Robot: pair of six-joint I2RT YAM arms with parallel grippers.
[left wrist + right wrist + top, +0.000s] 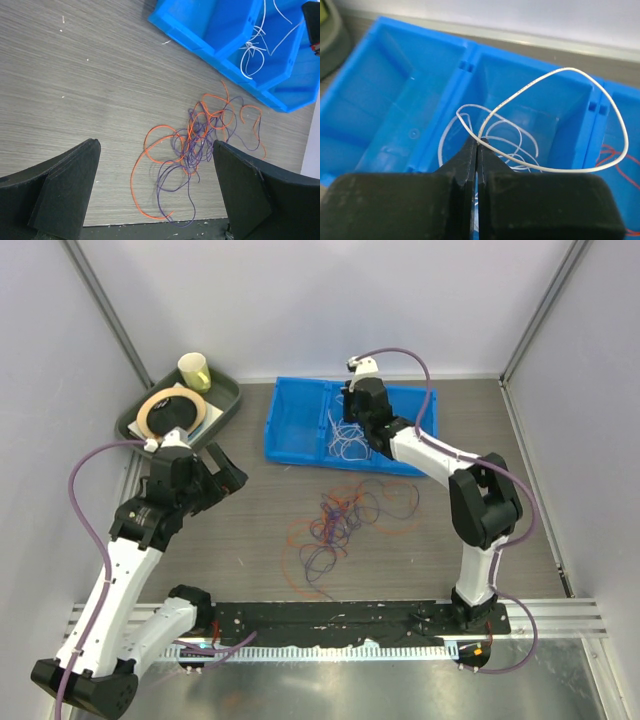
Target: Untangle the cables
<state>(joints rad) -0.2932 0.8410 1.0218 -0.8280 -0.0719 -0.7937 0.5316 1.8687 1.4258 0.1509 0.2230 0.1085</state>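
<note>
A tangle of orange and purple cables (340, 520) lies on the table's middle; it also shows in the left wrist view (195, 145). My right gripper (478, 142) is shut on a white cable (560, 75) that loops up over the middle compartment of the blue bin (395, 75), where more white cables (510, 137) lie. In the top view my right gripper (352, 412) hovers over the white cables (348, 437) in the bin (295, 430). My left gripper (228, 472) is open and empty, above the table left of the tangle; its fingers (70, 185) frame it.
A dark tray (225, 405) at the back left holds a tape roll (172, 408) and a yellow cup (194, 370). Orange cable (615, 155) shows in the bin's right compartment. A black rail (350, 620) runs along the near edge.
</note>
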